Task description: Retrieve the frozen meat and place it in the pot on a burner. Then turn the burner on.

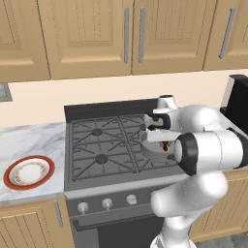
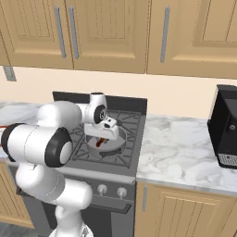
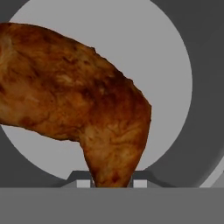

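Observation:
The frozen meat (image 3: 78,100), a reddish-brown drumstick, hangs narrow end down between my fingertips (image 3: 83,181). My gripper (image 3: 111,181) is shut on it. Right behind it lies the round grey floor of the pot (image 3: 148,48). In the left base view the pot (image 1: 151,149) sits on the stove's front right burner, with the meat (image 1: 166,145) just inside its rim and my forearm covering its right side. In the right base view my gripper (image 2: 104,135) points down into the pot (image 2: 121,135), and the meat (image 2: 100,141) shows as a dark red patch.
A red-rimmed white plate (image 1: 29,173) lies on the marble counter left of the stove. Several knobs (image 1: 107,203) line the stove's front panel. A black appliance (image 2: 227,127) stands on the right counter. Wooden cabinets hang above.

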